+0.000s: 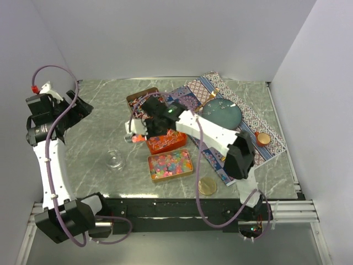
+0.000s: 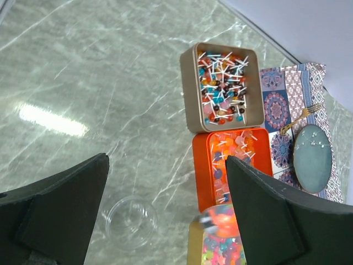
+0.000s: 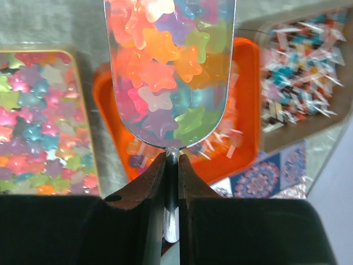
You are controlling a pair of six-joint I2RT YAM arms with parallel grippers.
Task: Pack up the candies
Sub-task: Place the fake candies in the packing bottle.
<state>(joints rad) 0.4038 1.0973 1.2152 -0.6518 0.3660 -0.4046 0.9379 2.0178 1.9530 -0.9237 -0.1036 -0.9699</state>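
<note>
Far left of the orange tin and well apart from it, the left gripper hangs over the grey worktop, its jaws wide apart and holding nothing. A clear cup stands on the worktop to the tin's left. By the tin's left side the right gripper has its jaws clamped on the thin handle of a metal scoop, which is heaped with star-shaped candies in pink, orange, yellow and green. More candies fill 3 tins: the orange tin itself, a gold tin touching its near end, and a brown tin of lollipops against its far end. Right of the orange tin, a teal plate lies on a patterned cloth.
</note>
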